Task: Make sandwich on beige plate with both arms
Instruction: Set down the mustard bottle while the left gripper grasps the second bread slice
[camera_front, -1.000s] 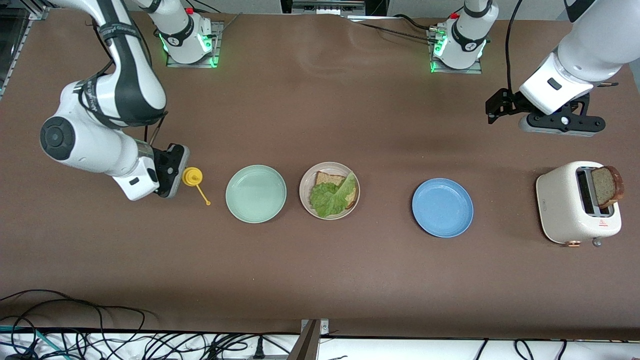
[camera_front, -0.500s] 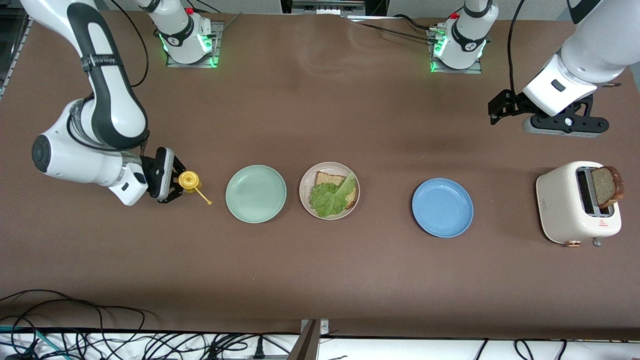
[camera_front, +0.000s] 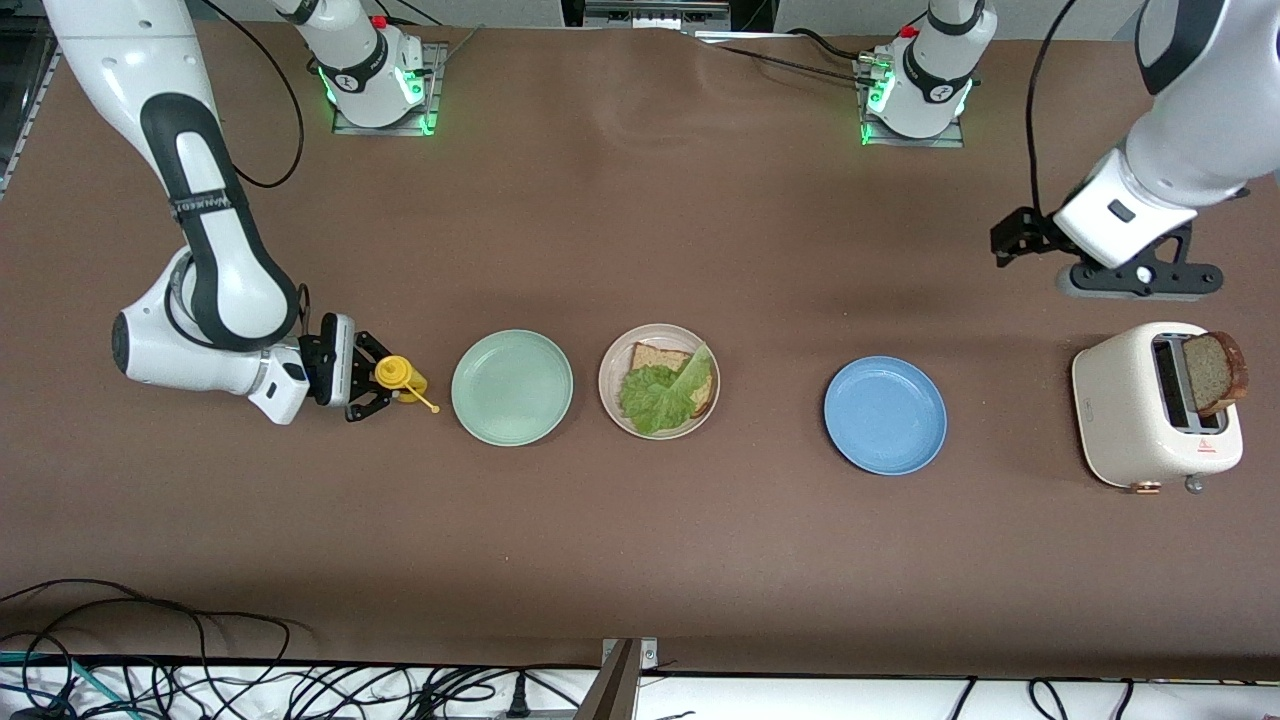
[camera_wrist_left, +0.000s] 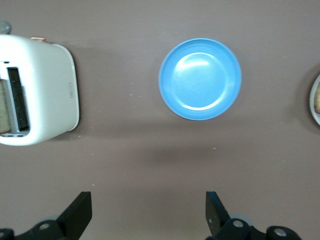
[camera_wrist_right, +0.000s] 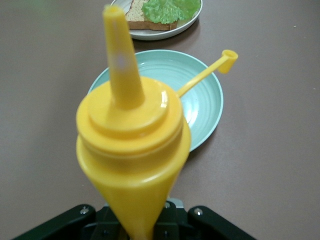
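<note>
Two grippers were in your view: the right gripper (camera_front: 372, 379) was clamped on a yellow squeeze bottle (camera_front: 397, 376) held upright with its nozzle up beside the mint-green plate (camera_front: 512, 387), while the left gripper (camera_wrist_left: 147, 217) hung with jaws spread wide and empty over bare table near the toaster (camera_front: 1155, 405), where a bread slice (camera_front: 1214, 372) stood in a slot. Past the green plate from your right gripper sat the beige plate (camera_front: 659, 380), carrying one slice of bread (camera_front: 657, 357) with a lettuce leaf (camera_front: 663, 393) on top, and the blue plate (camera_front: 885, 415) lay between it and the toaster.
</note>
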